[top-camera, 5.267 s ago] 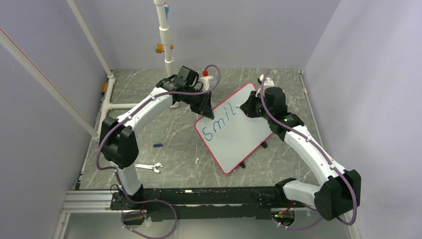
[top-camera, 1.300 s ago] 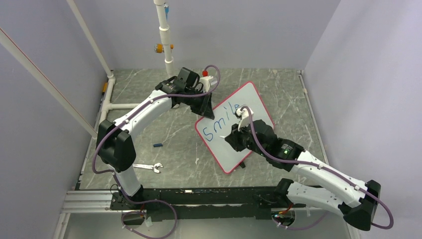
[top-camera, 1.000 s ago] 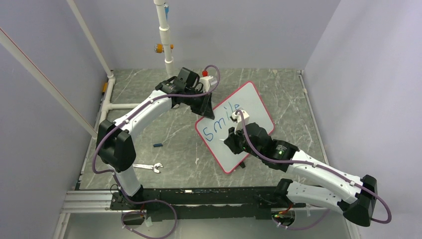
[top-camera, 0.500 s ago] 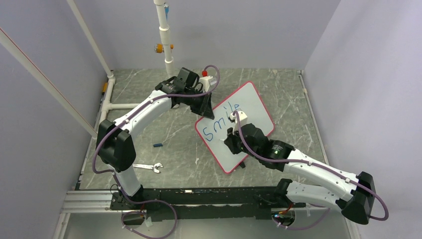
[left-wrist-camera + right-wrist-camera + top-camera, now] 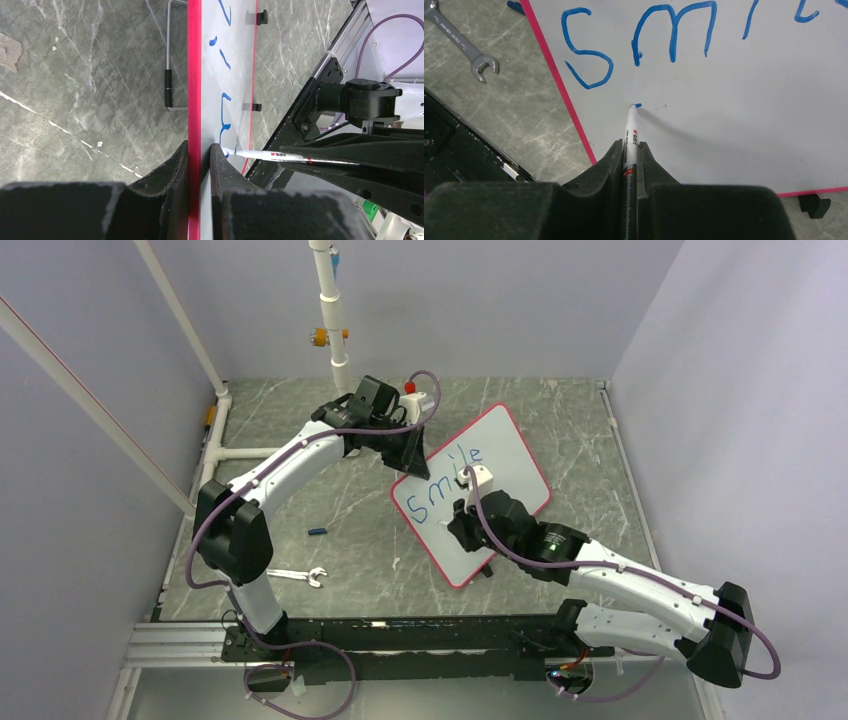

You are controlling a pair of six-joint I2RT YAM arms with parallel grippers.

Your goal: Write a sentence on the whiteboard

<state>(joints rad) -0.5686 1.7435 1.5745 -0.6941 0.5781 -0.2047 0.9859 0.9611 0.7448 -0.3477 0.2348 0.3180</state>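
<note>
The whiteboard (image 5: 512, 453), white with a red rim, stands tilted at mid-table. Blue writing (image 5: 446, 484) on it reads "Smile". My left gripper (image 5: 409, 461) is shut on the board's upper left rim; the left wrist view shows the red rim (image 5: 194, 75) pinched between the jaws of that gripper (image 5: 199, 150). My right gripper (image 5: 458, 519) is shut on a white marker (image 5: 631, 131). Its tip touches the whiteboard (image 5: 749, 100) below the "Sm" of the writing (image 5: 674, 35), beside a small blue dot. The marker (image 5: 270, 156) also shows from the left wrist.
A wrench (image 5: 299, 576) lies on the grey table at the front left, also in the right wrist view (image 5: 459, 45). A small blue cap (image 5: 317, 532) lies left of the board. A white pipe frame (image 5: 335, 330) stands at the back left.
The right arm has swung from the end of the word down and left to a spot under its first letters. The "e" was added earlier. The left arm holds still.
</note>
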